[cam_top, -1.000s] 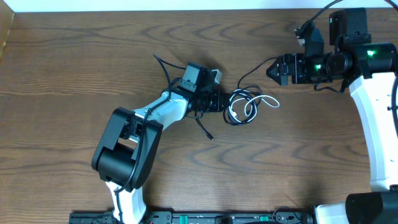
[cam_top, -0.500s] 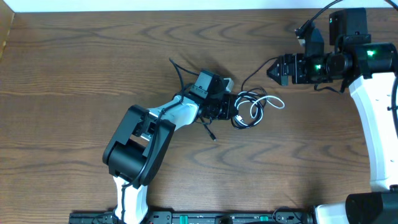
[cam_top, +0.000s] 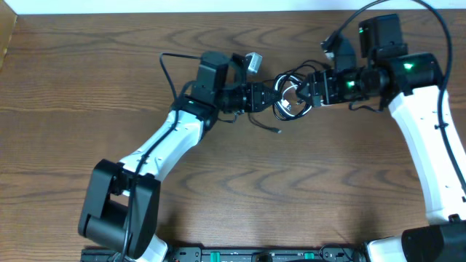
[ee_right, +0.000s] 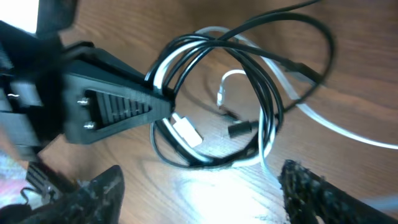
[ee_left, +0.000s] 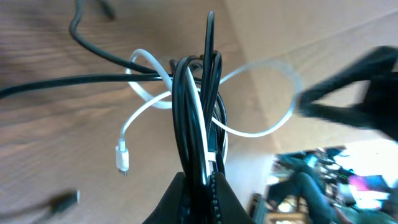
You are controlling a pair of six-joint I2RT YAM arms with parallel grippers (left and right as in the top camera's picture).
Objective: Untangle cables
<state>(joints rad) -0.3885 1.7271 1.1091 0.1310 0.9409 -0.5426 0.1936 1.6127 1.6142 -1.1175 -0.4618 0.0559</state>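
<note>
1. Left gripper, black two-finger tool on the white-and-black arm: clamped tight on the cable bundle, a tangled coil of thin black and white flexible cords. Pinched the strands between the fingertips at the bottom edge of the left wrist view.
2. Right gripper, black, on the opposite arm: spread wide, with rough-padded fingers at the lower corners of the right wrist view. Faced the coil, which sat just ahead and between them; contact impossible to tell.
3. Cable bundle: hung between the two grippers over the far middle of the brown wooden table. Reached rightward from the left fingertips to the right ones.
4. Thin black cable: seen edge-on from the left wrist, stacked in narrow loops with the long axis straight out in line with the left fingers. Showed as an open oval ring from the right wrist.
5. Thin white cable: looped out to one side of the black strands. Ended in a small white plug pointing downward in that view.
6. Small black plug: hung in the air just below the left gripper, at the end of a black tail trailing from the coil. Pointed toward the lower right.
</note>
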